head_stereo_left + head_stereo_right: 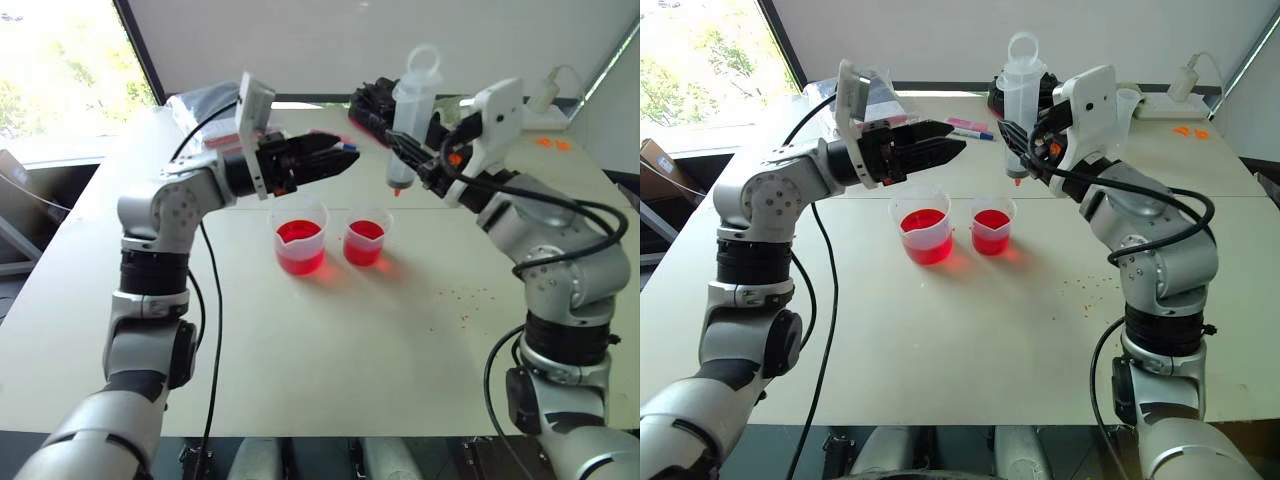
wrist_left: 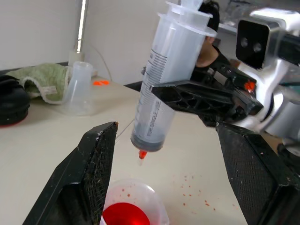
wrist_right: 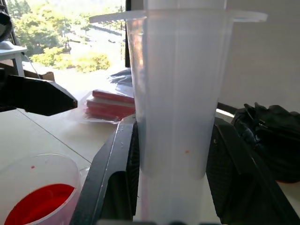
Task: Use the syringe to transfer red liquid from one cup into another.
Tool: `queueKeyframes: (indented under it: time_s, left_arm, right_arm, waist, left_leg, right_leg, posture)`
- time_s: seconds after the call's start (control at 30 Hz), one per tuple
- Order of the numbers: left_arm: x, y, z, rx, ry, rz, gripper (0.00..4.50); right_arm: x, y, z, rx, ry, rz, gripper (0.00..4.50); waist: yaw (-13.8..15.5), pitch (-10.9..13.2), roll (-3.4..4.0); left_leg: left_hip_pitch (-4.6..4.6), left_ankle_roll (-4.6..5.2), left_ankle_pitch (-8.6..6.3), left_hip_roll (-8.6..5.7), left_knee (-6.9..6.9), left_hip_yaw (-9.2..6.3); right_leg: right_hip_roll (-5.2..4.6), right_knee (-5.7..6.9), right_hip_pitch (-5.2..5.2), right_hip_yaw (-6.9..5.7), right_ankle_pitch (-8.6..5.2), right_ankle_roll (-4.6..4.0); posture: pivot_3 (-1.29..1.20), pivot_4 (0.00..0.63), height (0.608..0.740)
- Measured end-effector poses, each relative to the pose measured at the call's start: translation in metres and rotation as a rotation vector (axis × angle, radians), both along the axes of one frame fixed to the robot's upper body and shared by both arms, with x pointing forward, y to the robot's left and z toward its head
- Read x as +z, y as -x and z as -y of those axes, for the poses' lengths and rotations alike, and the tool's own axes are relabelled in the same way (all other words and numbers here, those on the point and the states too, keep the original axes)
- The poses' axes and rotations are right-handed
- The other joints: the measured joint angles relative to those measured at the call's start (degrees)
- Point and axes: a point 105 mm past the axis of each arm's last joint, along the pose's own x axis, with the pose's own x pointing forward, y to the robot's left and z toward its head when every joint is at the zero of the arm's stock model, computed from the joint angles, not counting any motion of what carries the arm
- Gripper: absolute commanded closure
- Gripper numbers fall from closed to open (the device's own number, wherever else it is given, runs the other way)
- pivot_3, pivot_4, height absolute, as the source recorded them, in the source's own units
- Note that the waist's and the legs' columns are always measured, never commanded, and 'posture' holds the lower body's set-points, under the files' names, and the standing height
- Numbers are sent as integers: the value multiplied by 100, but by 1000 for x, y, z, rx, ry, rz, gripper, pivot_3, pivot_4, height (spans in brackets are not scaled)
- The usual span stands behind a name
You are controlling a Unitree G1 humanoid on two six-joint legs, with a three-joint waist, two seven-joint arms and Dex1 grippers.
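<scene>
Right gripper (image 1: 1025,140) clamped on the barrel of the syringe (image 1: 1021,105), held upright in the air above the white table (image 1: 970,340), ring-shaped plunger handle on top and orange-red tip pointing down. Tip hanging clear of both cups, just above and slightly to the far right of the smaller beaker (image 1: 991,230). Barrel looking empty, plunger pushed down to the bottom.

Left gripper (image 1: 940,148) with its two black fingers spread apart, holding nothing, pointing to the right toward the syringe but well short of it, raised over the far edge of the larger beaker (image 1: 923,232).

Larger beaker standing to the left, smaller beaker just beside it on the right, apart with a narrow gap between. Red liquid (image 1: 922,222) in both, roughly half full each, with red glow thrown onto the table around their bases.

Scatter of small red droplets (image 1: 1085,288) on the table to the right of the cups. Further back on the table: a frosted beaker (image 2: 79,89) beside a green cloth (image 2: 40,77), a black bag (image 3: 267,136) behind the syringe, and a wrapped pack of red items (image 3: 110,105) at far left.
</scene>
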Motion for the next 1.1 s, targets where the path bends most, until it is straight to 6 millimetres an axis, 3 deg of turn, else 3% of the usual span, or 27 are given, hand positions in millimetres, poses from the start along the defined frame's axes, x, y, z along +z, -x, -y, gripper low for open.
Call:
queueKeyframes:
  time_s: [0.1, 0.17, 0.3, 0.6, 0.77, 1.03, 1.1]
  left_arm:
    - [-9, 6, -14, 8, -12, -15, 1002]
    - [-13, 9, -20, 12, -23, -17, 1002]
    - [-23, 17, -28, 14, -31, -29, 1002]
    - [-44, 27, -42, 75, -50, -76, 1002]
    - [-36, 35, -47, 78, -56, -42, 1002]
    - [-31, 41, -47, 68, -48, -34, 1002]
    - [-30, 45, -46, 63, -58, -26, 971]
  right_arm:
    - [6, -6, 26, -30, 41, -100, 3124]
    - [-1, -8, 38, -46, 86, -168, 3124]
    - [-35, -12, 61, -89, 212, -448, 3124]
    - [-76, -16, 74, -174, 261, -807, 3124]
    - [-115, -16, 74, -182, 298, -1005, 3124]
    - [-141, -29, 82, -240, 328, -1068, 3124]
    - [-140, -32, 84, -255, 320, -1072, 2102]
  waist:
    - [17, 0, 0]
    - [17, 0, 0]
    - [11, 0, 0]
    - [13, 0, 0]
    - [37, 0, 0]
    - [24, 0, 0]
    - [7, 0, 0]
  left_leg:
    - [0, 1, -1, 0, -2, -2]
    - [0, 2, -1, 0, -2, -1]
    - [-1, 3, -2, 1, -3, 4]
    - [-3, 4, -2, 4, -4, 2]
    - [-5, 4, -3, 3, -2, 2]
    - [-7, 4, -3, 4, -5, 2]
    - [-7, 4, -3, 4, -6, 2]
  right_leg:
    - [-1, -2, 1, -1, 0, 0]
    - [-1, -4, 1, 0, 0, 0]
    - [-1, -7, 1, 6, 0, 0]
    - [0, -12, 1, 5, 0, 0]
    - [-1, -16, 1, 5, 0, 0]
    - [0, -43, 1, 3, 0, 0]
    - [0, -46, 1, 3, 0, 0]
  posture:
    - [0, 150, 711]
    - [0, 150, 711]
    - [0, 150, 711]
    - [0, 150, 711]
    - [0, 150, 711]
    - [0, 150, 711]
    - [0, 150, 711]
